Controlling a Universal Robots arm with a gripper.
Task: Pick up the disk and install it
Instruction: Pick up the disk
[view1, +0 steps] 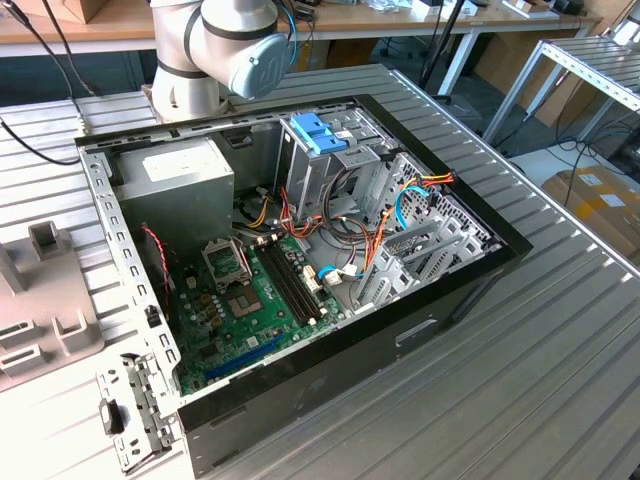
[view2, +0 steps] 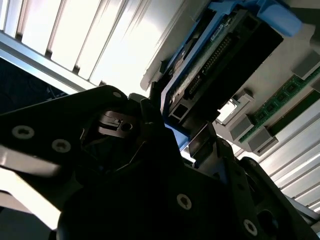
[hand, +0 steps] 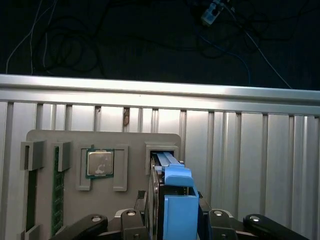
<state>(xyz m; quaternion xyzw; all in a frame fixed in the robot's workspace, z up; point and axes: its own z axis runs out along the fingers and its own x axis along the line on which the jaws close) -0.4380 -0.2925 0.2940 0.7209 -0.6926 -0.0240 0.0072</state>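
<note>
The disk (hand: 172, 200) is a dark flat drive with bright blue rails, standing on edge between my gripper's (hand: 171, 212) black fingers (hand: 141, 201). In the second wrist view the disk (view2: 225, 55) shows its connector edge, and the gripper (view2: 182, 140) is part open around its lower end. It stands in the square slot (hand: 161, 149) of a grey parts holder (hand: 75, 145).
The holder also carries a processor chip (hand: 100, 162) and a memory stick (hand: 57, 190). The open computer case (view1: 480, 275) lies on the ribbed metal table (view1: 560, 380), with a grey drive cage topped by a light blue bracket (view1: 318, 130). The arm's base (view1: 215, 50) stands behind the case.
</note>
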